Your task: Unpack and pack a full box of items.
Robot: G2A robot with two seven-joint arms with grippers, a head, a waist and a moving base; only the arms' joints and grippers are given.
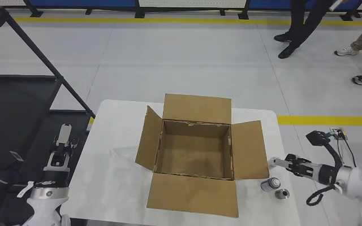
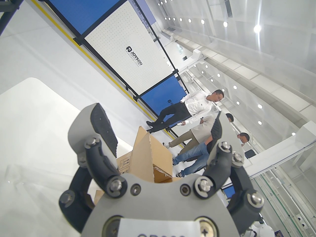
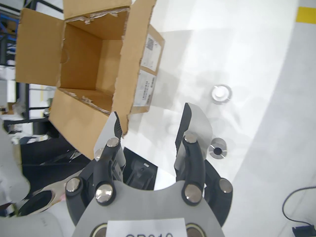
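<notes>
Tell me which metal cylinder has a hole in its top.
The holed cylinder stands farther from the box; the nearer cylinder has a pale, closed top.

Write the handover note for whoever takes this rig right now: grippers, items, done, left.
Left gripper: open, empty, beyond the white table on its left side.
Right gripper: open, empty, over the table right of the box, close to both cylinders.
Brown cardboard box: mid-table, four flaps folded out, visible floor bare.
Flanged silver metal cylinder and slotted silver metal cylinder with a bore: upright on the table right of the box, apart.
Done: box looks unpacked.
Left: pack both cylinders back in.
</notes>
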